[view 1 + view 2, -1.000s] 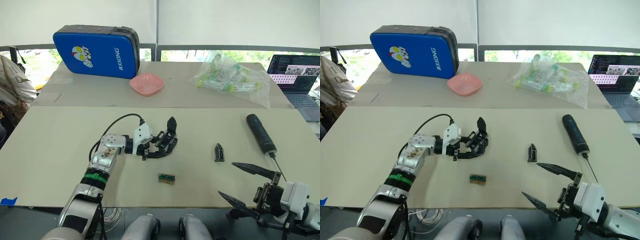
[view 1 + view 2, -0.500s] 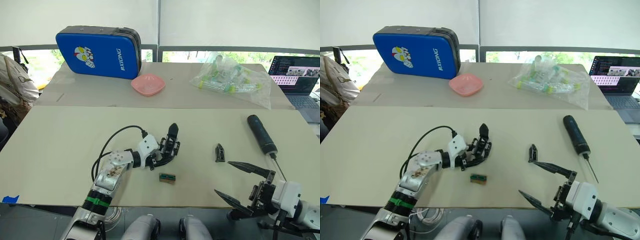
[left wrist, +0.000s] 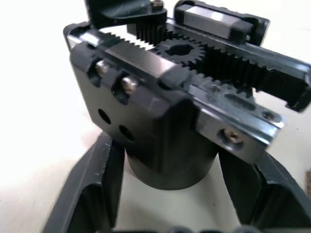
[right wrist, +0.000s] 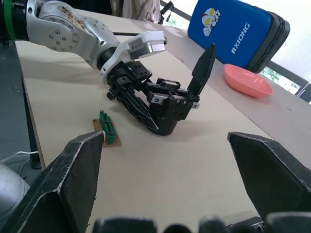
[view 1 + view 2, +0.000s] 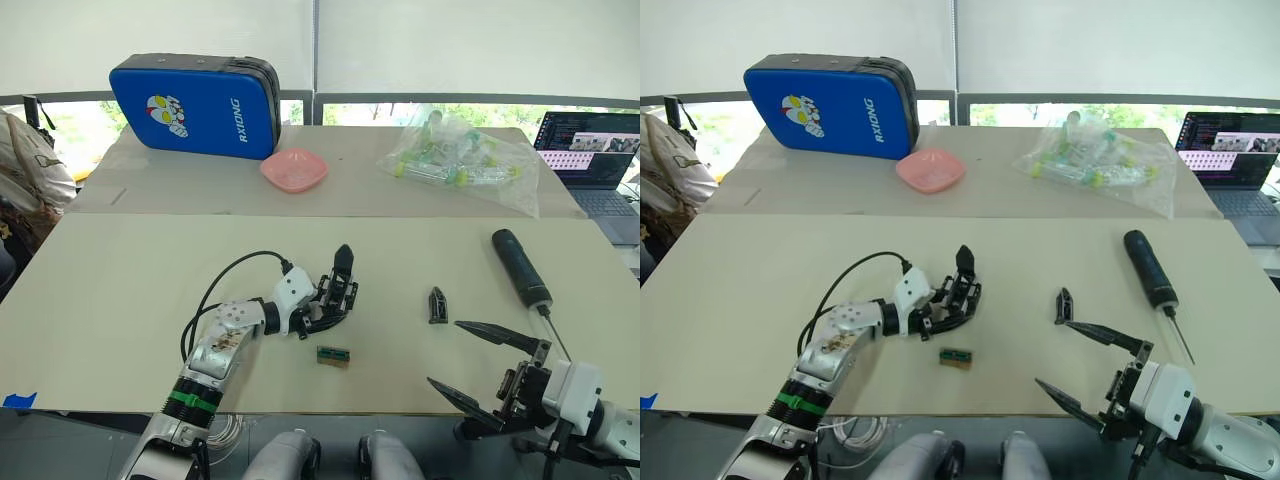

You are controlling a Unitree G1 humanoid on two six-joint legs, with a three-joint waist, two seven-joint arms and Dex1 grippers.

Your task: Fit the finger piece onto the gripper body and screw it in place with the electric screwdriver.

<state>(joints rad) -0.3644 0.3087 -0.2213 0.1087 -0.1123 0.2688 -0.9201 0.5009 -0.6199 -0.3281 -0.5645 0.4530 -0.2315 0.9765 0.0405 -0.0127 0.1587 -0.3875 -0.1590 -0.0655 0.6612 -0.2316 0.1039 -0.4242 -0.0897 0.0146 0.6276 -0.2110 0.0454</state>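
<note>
The gripper body (image 5: 338,290) stands mid-table on its round base, its one pointed finger up. My left gripper (image 5: 322,308) is shut on it; its fingers (image 3: 92,189) press both sides of the base (image 3: 170,165). The rack and gear on top of the body (image 4: 170,104) show. The finger piece (image 5: 437,305), a small black wedge, lies on the table to the right of the body. Farther right lies the electric screwdriver (image 5: 521,267), its bit pointing toward the front edge. My right gripper (image 5: 443,352) hangs open near the front edge, just in front of the finger piece, holding nothing.
A small green-and-tan block (image 5: 333,355) lies in front of the gripper body. On the far table are a blue case (image 5: 195,105), a pink bowl (image 5: 294,168) and a plastic bag of parts (image 5: 460,155). A laptop (image 5: 590,150) sits at the far right.
My left arm has lowered the gripper body slightly. The right gripper has edged a little to the left, still open.
</note>
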